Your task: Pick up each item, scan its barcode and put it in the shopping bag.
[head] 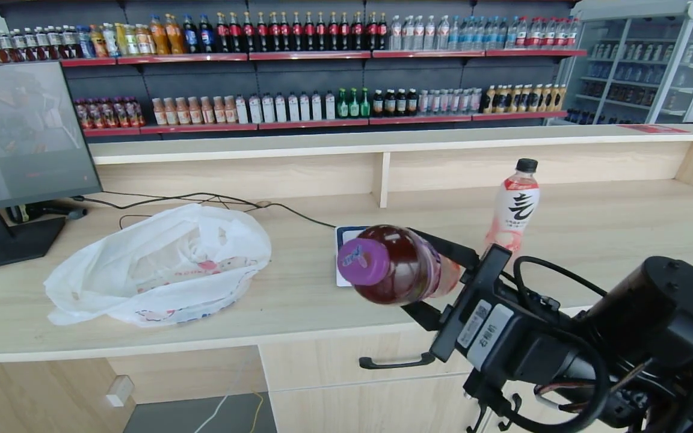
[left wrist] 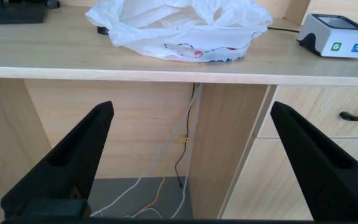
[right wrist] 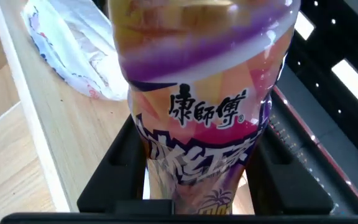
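Head view: dark tea bottle [head: 397, 264] with purple cap [head: 363, 260], lying sideways in the air above the front part of the counter [head: 298, 300], cap end turned toward the camera, clamped across its labelled lower half by the right jaws, closed tight on both sides of it. Right wrist view: same bottle [right wrist: 204, 124] seen close up, label in pink, purple and yellow, a black finger [right wrist: 114, 168] pressed to either side. Just behind the held bottle, a small white-and-blue scanner [head: 341, 240] flat on the counter, partly hidden by the bottle; also seen in the left wrist view [left wrist: 337, 35]. To the robot's left of the scanner and apart from it, a white plastic shopping bag [head: 160, 264] slumped on the counter with its mouth loosely open, something pale and printed inside, not clear what. Behind and to the right of the held bottle, a pink bottle [head: 514, 207] with black cap, upright on the counter. Left jaws down below counter height, spread wide with nothing between them, black fingers [left wrist: 73, 168] framing the open space under the counter and the loose wires [left wrist: 179, 155] hanging there. Farther out: a dark monitor [head: 21, 132] at the counter's left end, a black cable [head: 202, 197] trailing behind the bag, a black drawer handle [head: 396, 362] under the counter edge, wall shelves [head: 322, 55] lined with bottles, and a glass-door fridge [head: 641, 66] at far right.
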Tool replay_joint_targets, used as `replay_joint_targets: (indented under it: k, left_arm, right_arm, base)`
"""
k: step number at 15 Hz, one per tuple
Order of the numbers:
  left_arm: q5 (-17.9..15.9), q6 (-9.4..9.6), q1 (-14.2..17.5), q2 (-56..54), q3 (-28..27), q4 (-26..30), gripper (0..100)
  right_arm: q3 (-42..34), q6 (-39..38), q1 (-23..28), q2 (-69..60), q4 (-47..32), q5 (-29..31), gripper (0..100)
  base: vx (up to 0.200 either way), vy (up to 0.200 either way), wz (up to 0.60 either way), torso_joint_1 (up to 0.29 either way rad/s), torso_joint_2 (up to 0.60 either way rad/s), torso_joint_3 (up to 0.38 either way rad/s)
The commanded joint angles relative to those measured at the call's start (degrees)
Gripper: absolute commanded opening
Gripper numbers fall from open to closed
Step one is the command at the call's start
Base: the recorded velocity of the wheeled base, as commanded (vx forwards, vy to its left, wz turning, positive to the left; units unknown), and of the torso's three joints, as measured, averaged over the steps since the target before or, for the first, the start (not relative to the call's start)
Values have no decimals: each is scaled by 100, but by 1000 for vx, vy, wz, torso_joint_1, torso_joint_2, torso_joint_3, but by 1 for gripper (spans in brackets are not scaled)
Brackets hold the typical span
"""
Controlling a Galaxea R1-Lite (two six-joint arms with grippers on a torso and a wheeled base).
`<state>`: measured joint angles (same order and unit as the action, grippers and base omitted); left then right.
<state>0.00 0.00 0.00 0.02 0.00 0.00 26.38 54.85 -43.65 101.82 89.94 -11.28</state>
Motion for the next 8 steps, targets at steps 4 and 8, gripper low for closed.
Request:
replay_joint_targets:
  k: [4, 8]
  left_arm:
    - [0, 0, 0, -2, 0, 0, 100]
    - [0, 0, 0, -2, 0, 0, 100]
  right_arm:
    - [-98, 879, -12, -364, 6, -1456, 0]
    - [-274, 1362, -152, -681, 6, -1544, 0]
  base:
    - [0, 0, 0, 0, 0, 0]
    - [0, 0, 0, 0, 0, 0]
